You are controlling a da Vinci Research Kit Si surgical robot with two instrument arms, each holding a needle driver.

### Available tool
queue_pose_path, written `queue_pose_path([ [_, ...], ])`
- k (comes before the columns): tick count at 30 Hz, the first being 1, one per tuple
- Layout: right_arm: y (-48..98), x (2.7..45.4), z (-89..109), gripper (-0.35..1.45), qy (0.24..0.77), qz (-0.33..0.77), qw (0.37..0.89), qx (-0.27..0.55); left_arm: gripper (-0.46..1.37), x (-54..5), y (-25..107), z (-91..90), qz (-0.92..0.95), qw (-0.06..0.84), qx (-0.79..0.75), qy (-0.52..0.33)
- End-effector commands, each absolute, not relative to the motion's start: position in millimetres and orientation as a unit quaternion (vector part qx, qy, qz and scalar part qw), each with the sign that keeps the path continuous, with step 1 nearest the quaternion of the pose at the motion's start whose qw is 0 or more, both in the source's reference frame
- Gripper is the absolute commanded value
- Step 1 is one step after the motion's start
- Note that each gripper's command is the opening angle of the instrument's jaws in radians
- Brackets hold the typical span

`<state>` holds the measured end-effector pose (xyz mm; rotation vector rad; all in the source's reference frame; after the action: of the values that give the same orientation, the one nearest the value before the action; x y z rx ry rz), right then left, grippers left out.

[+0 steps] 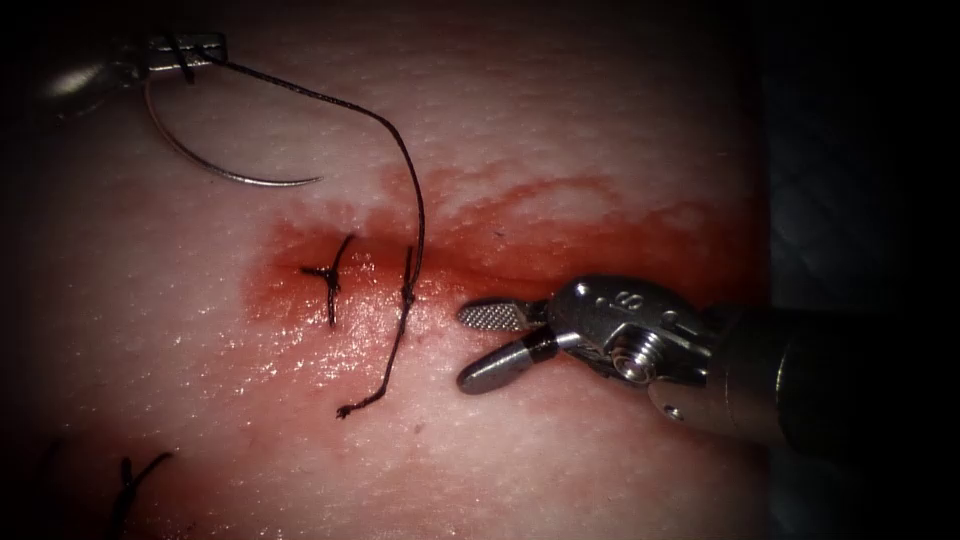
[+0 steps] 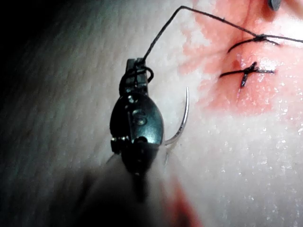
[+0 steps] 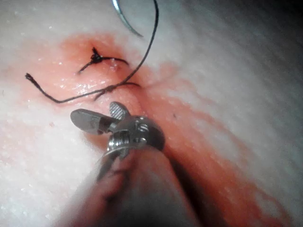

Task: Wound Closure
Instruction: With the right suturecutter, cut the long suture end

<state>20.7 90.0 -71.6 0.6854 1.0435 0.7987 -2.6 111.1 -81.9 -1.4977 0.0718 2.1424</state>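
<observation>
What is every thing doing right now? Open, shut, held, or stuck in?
Left gripper: shut on the needle's thread end.
Right gripper: open, holding nothing.
Needle: out of the tissue, held above it.
Thread: runs from the needle to a stitch, free tail beyond.
Cut: two stitches at its left end, red fluid around.

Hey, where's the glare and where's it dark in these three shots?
Endoscope view: dark borders; left claw in shadow, shut on the needle near its thread end, needle out of the tissue; glare on the open, empty right claw, right of the stitches. Left wrist view: shine on the left claw's metal. Right wrist view: wet glints on the red fluid.
</observation>
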Motion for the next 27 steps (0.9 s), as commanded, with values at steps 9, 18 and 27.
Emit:
queue_pose_path([
  [9, 90.0, 20.7, -71.6, 0.82, 0.474, 0.374, 0.739, 0.299, -0.35, -2.4, 112.2, -83.7, 0.788, 0.26, -0.557, 0.027],
  [18, 90.8, 21.3, -71.0, 0.88, 0.49, 0.467, 0.699, 0.229, -0.35, -2.0, 113.0, -85.2, 0.788, 0.266, -0.554, 0.034],
  [27, 91.2, 22.5, -70.6, 1.14, 0.509, 0.487, 0.692, 0.161, -0.35, -2.0, 114.0, -86.4, 0.79, 0.265, -0.551, 0.036],
])
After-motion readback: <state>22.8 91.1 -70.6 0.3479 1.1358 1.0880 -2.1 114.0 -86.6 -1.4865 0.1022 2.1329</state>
